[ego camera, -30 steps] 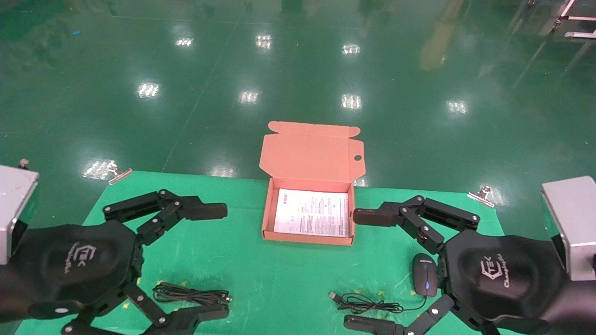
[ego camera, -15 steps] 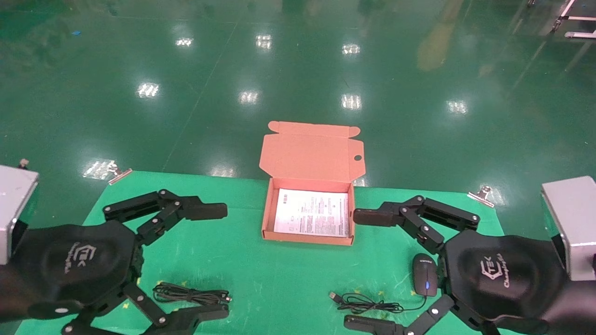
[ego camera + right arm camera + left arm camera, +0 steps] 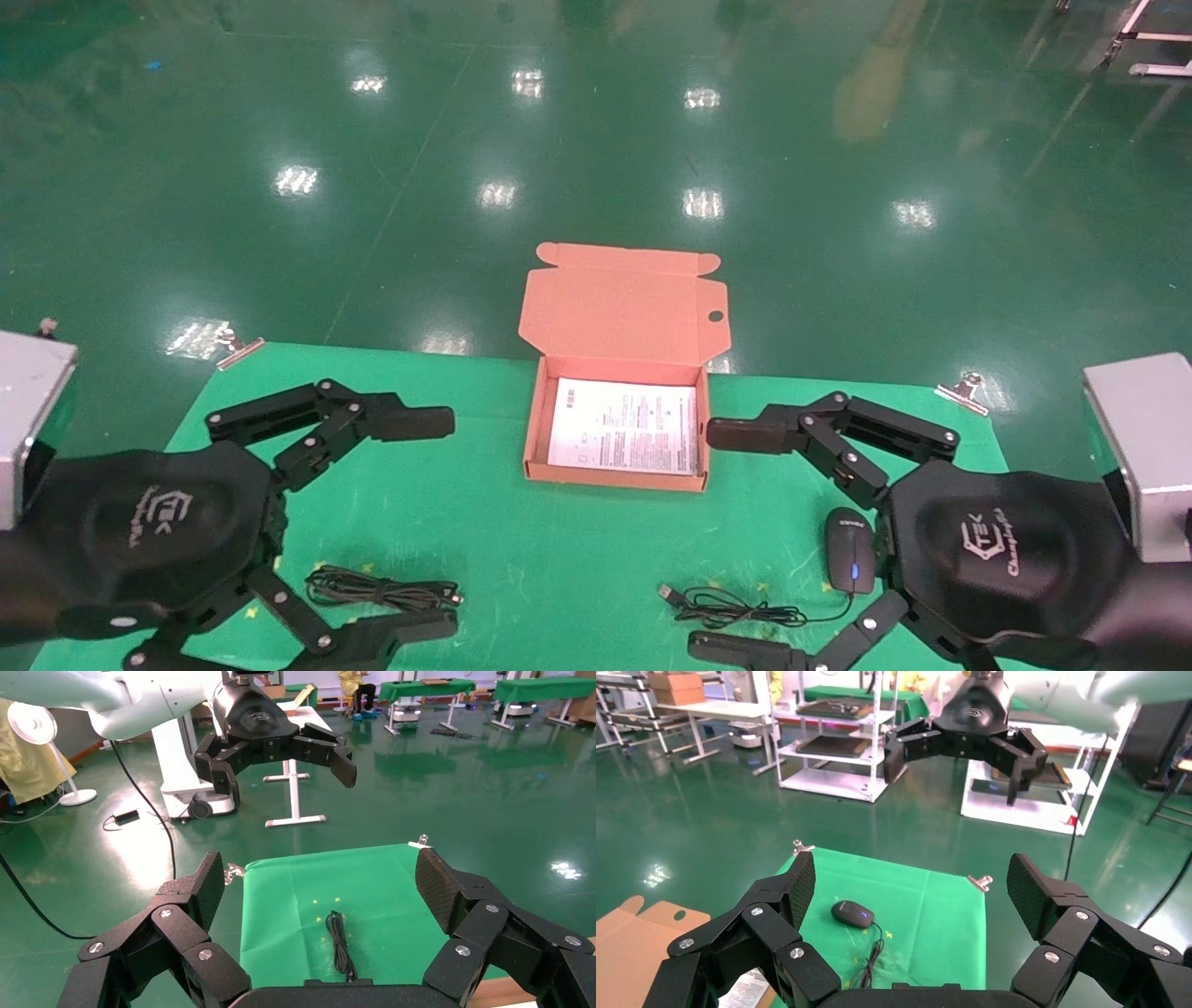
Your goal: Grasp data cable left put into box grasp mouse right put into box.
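Bench (image 3: 559, 559) with green cover, both arms held above it before any grasp. Left hand (image 3: 424, 527) is spread wide and carries nothing; it hangs above the data cable (image 3: 382, 589), a narrow black bundle of loops lying flat near the front edge. Right hand (image 3: 736, 540) is likewise spread and unloaded, high above the mouse (image 3: 849, 550), whose thin cord (image 3: 736, 610) trails toward the bench centre. Box (image 3: 533, 438) stands open between the two hands, lid folded back, a white printed sheet (image 3: 622, 427) on its floor. The cable is probably light and limp; a pinch across the middle of the bundle should keep its loops together. The mouse looks rigid and smooth, best taken across its flanks, with the cord likely to drag behind.
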{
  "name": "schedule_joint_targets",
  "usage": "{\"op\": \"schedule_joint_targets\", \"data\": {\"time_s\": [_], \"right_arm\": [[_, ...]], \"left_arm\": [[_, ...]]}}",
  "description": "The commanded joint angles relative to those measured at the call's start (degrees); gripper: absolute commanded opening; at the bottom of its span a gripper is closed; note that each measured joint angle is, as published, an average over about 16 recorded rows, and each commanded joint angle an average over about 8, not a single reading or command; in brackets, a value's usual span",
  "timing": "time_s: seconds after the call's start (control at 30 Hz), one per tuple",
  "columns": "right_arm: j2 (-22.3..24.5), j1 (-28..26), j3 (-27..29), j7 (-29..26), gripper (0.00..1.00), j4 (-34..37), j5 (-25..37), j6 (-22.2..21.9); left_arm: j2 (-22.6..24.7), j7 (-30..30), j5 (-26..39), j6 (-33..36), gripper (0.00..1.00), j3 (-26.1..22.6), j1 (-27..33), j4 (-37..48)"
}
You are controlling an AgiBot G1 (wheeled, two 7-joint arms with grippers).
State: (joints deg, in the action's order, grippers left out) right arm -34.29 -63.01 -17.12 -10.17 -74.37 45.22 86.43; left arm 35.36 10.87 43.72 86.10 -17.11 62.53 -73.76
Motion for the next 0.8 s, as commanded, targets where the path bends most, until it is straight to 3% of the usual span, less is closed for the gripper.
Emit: {"op": "schedule_joint_targets", "data": {"time_s": [0.03,0.37,0.6,0.8], "right_arm": [[0.3,0.2,0.1,0.0,1.00,-0.2,0.1,0.1],[0.0,-12.0,-10.1,4.9,1.00,-2.6,19.2,4.0],[-2.4,-21.2,-20.5,9.2,1.00,-2.9,30.7,3.6],[-5.4,-25.8,-27.7,11.9,1.00,-3.1,40.7,2.3]], "left_arm": [[0.1,0.0,-0.1,0.0,1.00,0.0,-0.1,0.0],[1.8,-0.7,16.6,3.1,1.00,-8.0,8.9,-2.2],[4.6,-1.9,28.5,3.4,1.00,-15.1,15.1,-2.0],[7.8,-3.0,39.4,3.0,1.00,-21.5,19.8,-2.6]]}}
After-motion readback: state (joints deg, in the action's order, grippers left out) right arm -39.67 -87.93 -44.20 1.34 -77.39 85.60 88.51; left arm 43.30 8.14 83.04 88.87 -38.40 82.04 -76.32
